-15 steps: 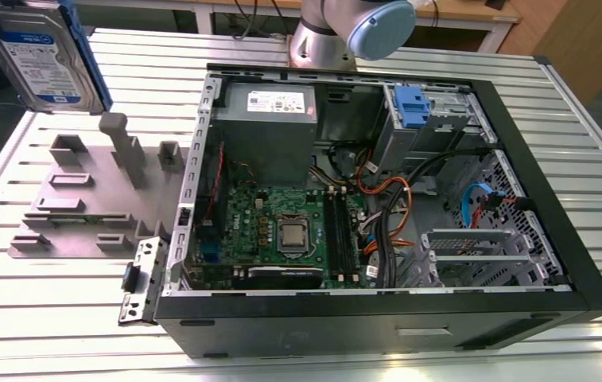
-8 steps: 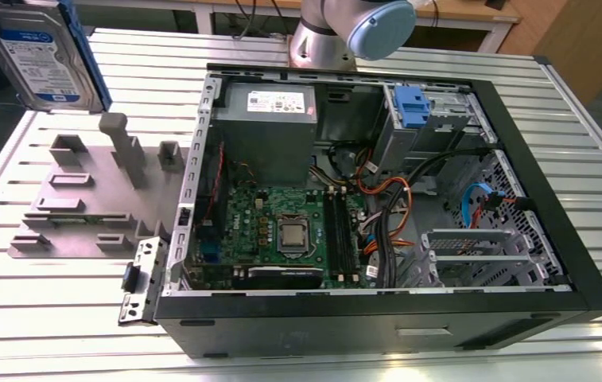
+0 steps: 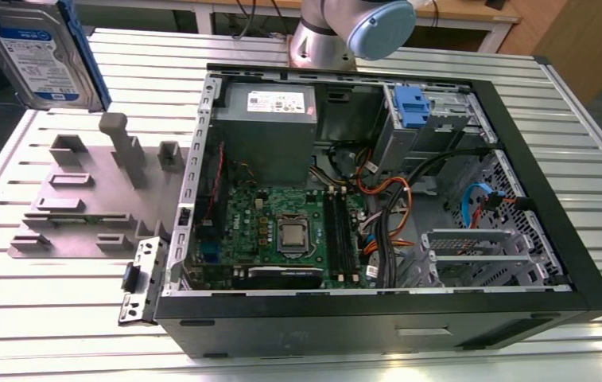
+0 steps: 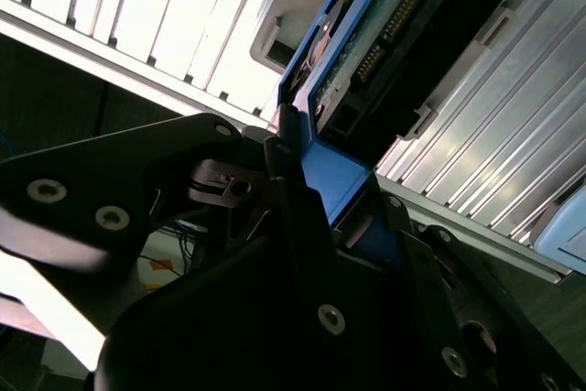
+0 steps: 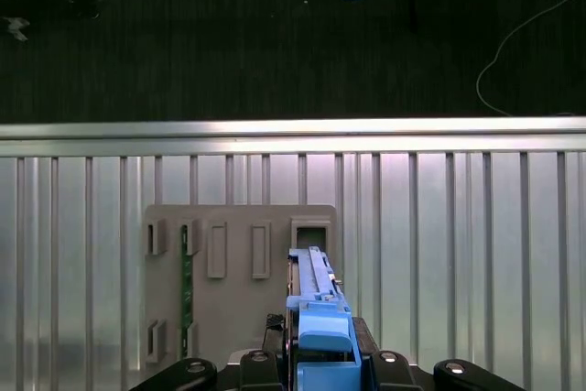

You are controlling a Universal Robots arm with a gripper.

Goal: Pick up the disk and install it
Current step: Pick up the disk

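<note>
The disk (image 3: 40, 56) was off the table (image 3: 25, 318) and in the air at the exterior view's upper left, label facing that camera, well apart from the open computer case (image 3: 364, 322). The gripper (image 5: 320, 363) was clamped on it. In both wrist views the black fingers (image 4: 284, 180) pinched the blue bracket (image 4: 334, 185) at one end of the disk, with the connector edge facing the second wrist camera. In the first wrist view the disk hung edge-on over the grey fixture (image 5: 238, 272), near one of its corner slots and apparently not touching it. So pick-up looked done, judging from the firm hold and the gap to the fixture. Install was not done. The case lay on its side with the cover off, showing the motherboard (image 3: 279, 231) and the power supply (image 3: 269, 119). The drive cage with a blue latch (image 3: 411, 107) sat at the far corner, next to the robot arm (image 3: 348, 32). No labelled disk sat in the case as far as that view showed. What was left was the carry across to the case and seating the disk in a bay. Which bay was meant could not be told.
</note>
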